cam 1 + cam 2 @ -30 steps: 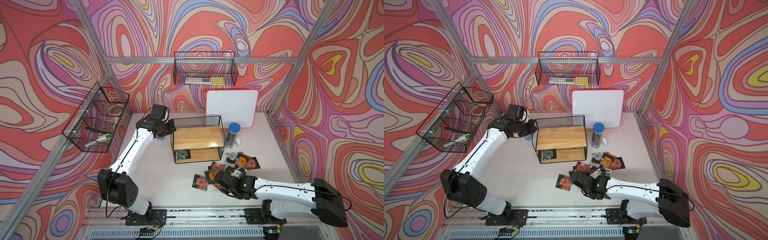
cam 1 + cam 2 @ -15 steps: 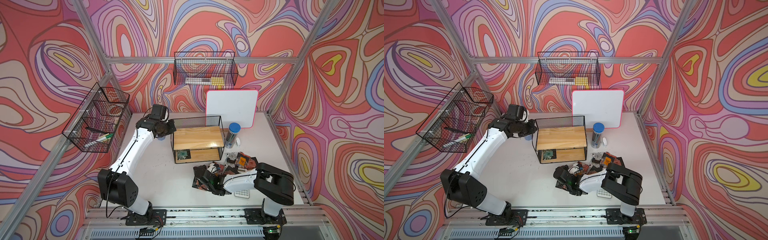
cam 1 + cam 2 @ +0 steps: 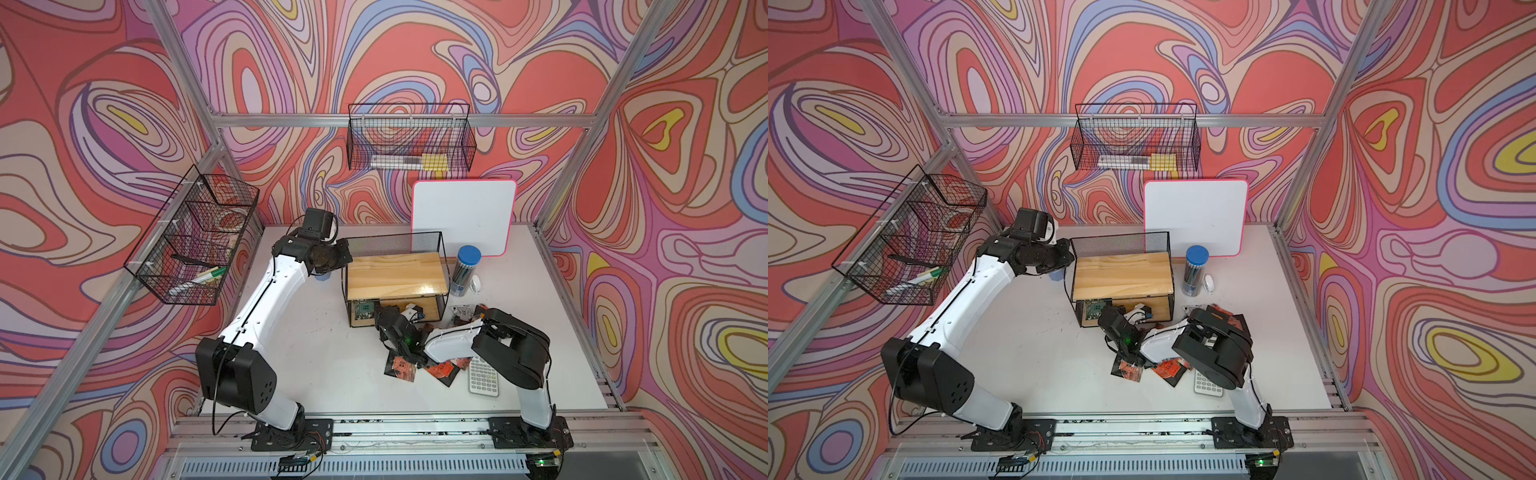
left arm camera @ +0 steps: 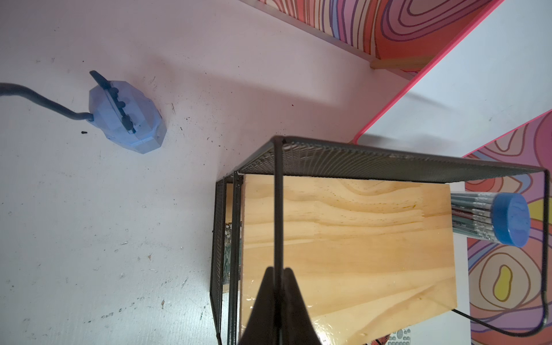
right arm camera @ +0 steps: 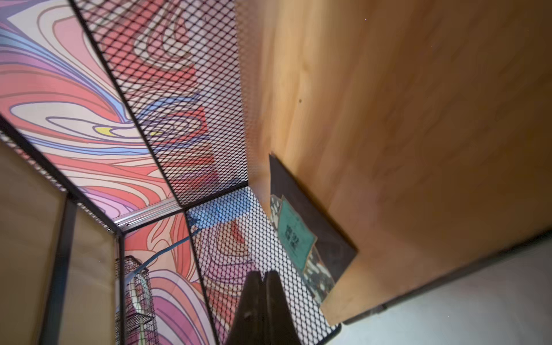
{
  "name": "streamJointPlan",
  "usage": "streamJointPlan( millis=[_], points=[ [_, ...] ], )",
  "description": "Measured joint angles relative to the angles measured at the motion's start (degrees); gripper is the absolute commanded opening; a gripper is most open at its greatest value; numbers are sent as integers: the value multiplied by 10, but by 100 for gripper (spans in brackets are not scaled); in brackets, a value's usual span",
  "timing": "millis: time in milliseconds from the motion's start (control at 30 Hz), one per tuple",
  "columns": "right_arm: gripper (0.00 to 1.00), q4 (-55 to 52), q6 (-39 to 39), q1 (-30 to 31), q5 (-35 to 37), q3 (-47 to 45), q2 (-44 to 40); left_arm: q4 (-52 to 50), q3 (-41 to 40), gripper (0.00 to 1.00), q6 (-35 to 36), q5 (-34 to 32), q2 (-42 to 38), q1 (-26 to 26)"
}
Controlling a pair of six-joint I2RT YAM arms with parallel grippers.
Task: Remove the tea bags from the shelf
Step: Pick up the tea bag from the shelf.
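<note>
Tea bag (image 3: 363, 311), green, lies on lower board of shelf (image 3: 395, 276), 9 o'clock end; judged the last one left. Other tea bags (image 3: 401, 368) piled on bench (image 3: 332, 365) at shelf's 5 o'clock. Right hand (image 5: 263, 275) pinched shut, empty, at lower tier's mouth. Left hand (image 4: 277, 273) clamps shelf's frame wire.

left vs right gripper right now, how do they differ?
Grip: the left gripper is shut on the top side wire of the shelf; the right gripper is shut on nothing.
Place: the left gripper is up at the shelf's top frame; the right gripper points into the lower tier, not touching the green tea bag lying there.
Shared: both have closed jaws and both are at the shelf.
</note>
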Motion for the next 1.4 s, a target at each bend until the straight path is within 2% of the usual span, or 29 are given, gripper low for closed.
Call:
streamJointPlan(
  millis=[233,500,733,1033,1400],
  points=[
    [0,4,0,-9,-3,44,55,0,0,0,2,-1,0,0],
    [0,-52,20,-9,-8,64,57,-1,0,0,3,-1,0,0],
    [0,-98,52,-9,-11,68,43,-2,0,0,4,-1,0,0],
    [0,-167,53,-2,-19,54,7,-2,0,0,4,-2,0,0],
    [0,-181,53,1,-16,37,-11,-2,0,0,4,-2,0,0]
  ],
)
